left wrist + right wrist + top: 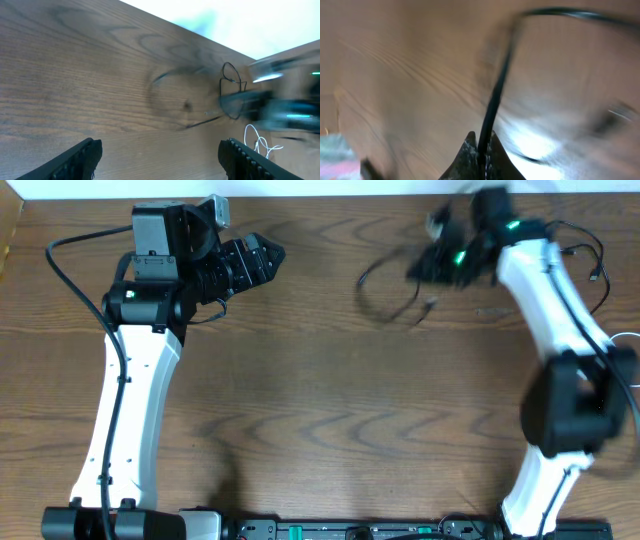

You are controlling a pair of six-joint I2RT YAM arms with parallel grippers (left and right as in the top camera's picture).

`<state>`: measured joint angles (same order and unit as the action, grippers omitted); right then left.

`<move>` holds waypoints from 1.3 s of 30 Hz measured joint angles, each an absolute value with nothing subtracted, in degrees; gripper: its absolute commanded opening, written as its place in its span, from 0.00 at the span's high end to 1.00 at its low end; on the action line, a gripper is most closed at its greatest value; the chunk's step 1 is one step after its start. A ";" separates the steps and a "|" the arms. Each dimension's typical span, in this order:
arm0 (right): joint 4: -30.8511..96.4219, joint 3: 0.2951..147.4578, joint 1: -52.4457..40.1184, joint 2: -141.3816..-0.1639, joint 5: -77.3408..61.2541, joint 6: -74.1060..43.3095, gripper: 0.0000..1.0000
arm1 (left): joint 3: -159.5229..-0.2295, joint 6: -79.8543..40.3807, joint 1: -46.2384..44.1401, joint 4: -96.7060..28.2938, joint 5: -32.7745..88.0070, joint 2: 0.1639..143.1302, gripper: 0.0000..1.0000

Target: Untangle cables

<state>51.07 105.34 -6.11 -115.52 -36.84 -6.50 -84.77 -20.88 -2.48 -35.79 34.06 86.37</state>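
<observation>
The black cable (385, 292) hangs in a loose loop over the wooden table at the upper middle, held by my right gripper (437, 266), which is motion-blurred. In the right wrist view the gripper (482, 136) is shut on the black cable (497, 90), which runs up from between the fingertips and bends right. My left gripper (266, 257) is open and empty at the upper left, apart from the cables. In the left wrist view its fingers (160, 152) stand wide apart, with the black cable (231, 80) and the white cable (257, 141) ahead.
The white cable's thin loop shows at the table's right edge (624, 338), beside the right arm (560, 330). The left arm (135, 380) stretches along the left side. A thicker black robot wire (597, 272) hangs near the right arm.
</observation>
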 measured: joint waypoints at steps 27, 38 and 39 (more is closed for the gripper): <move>68.53 112.73 11.60 -92.40 -1.83 -23.53 0.99 | -84.77 -20.86 -2.48 -35.94 34.04 86.54 0.21; 59.00 112.71 30.28 -101.03 -6.55 -24.12 0.99 | -84.77 -20.86 -2.48 -36.01 34.02 86.54 0.21; 55.75 112.71 31.90 -102.65 -6.74 -24.53 0.99 | -84.77 -20.84 -2.48 -35.99 34.02 86.54 0.21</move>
